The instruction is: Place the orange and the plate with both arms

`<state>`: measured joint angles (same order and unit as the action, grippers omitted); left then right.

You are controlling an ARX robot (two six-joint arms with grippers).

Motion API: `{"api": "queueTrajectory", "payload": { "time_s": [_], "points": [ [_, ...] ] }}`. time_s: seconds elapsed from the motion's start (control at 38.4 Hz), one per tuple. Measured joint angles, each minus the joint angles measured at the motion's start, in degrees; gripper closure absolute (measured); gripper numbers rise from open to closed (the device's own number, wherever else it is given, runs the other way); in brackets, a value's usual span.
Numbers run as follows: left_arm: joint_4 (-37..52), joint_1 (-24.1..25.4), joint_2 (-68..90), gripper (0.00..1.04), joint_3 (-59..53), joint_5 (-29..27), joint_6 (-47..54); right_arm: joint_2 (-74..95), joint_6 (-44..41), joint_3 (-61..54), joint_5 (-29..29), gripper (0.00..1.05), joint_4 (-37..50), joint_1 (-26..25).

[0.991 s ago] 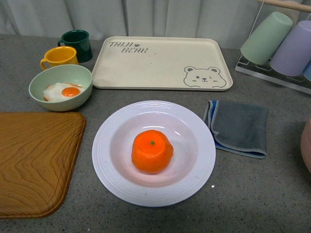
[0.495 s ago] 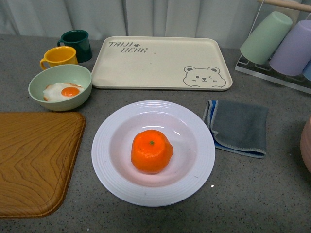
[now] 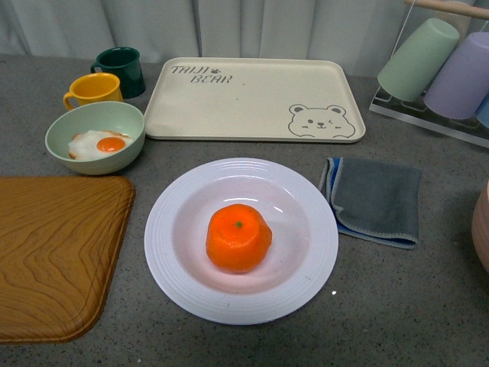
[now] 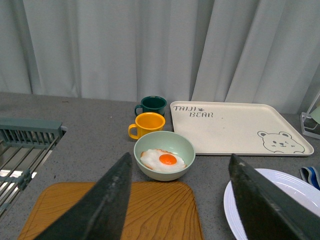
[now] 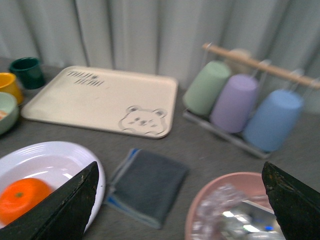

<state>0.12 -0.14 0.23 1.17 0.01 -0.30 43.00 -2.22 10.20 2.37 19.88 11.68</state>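
Note:
The orange (image 3: 239,238) sits in the middle of the white ribbed plate (image 3: 311,264) on the grey table in the front view. Neither arm shows in that view. In the left wrist view my left gripper (image 4: 180,197) is open and empty, raised over the wooden board, with the plate's rim (image 4: 232,212) beside its one finger. In the right wrist view my right gripper (image 5: 180,200) is open and empty, high above the grey cloth; the orange (image 5: 22,200) and the plate (image 5: 65,160) lie by its one finger.
A beige bear tray (image 3: 252,99) lies behind the plate. A green bowl with a fried egg (image 3: 95,138), a yellow mug (image 3: 93,89) and a dark green mug (image 3: 122,70) stand far left. A wooden board (image 3: 53,252), a grey cloth (image 3: 376,200), a cup rack (image 3: 443,69) and a pink bowl (image 5: 235,210) surround it.

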Motion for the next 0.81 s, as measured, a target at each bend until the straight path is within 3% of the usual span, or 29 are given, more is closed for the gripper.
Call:
{"api": "queueTrajectory", "payload": {
  "time_s": [0.26, 0.5, 0.81],
  "points": [
    [0.0, 0.0, 0.0, 0.05, 0.0, 0.0, 0.0, 33.6, 29.0, 12.2, -11.0, 0.09, -1.4, 6.3],
    [0.0, 0.0, 0.0, 0.07, 0.0, 0.0, 0.0, 52.9, 39.8, 20.6, -17.2, 0.09, -5.2, 7.8],
    [0.0, 0.0, 0.0, 0.07, 0.0, 0.0, 0.0, 66.9, 52.6, 25.9, -24.3, 0.09, 2.4, 8.7]
  ]
}}
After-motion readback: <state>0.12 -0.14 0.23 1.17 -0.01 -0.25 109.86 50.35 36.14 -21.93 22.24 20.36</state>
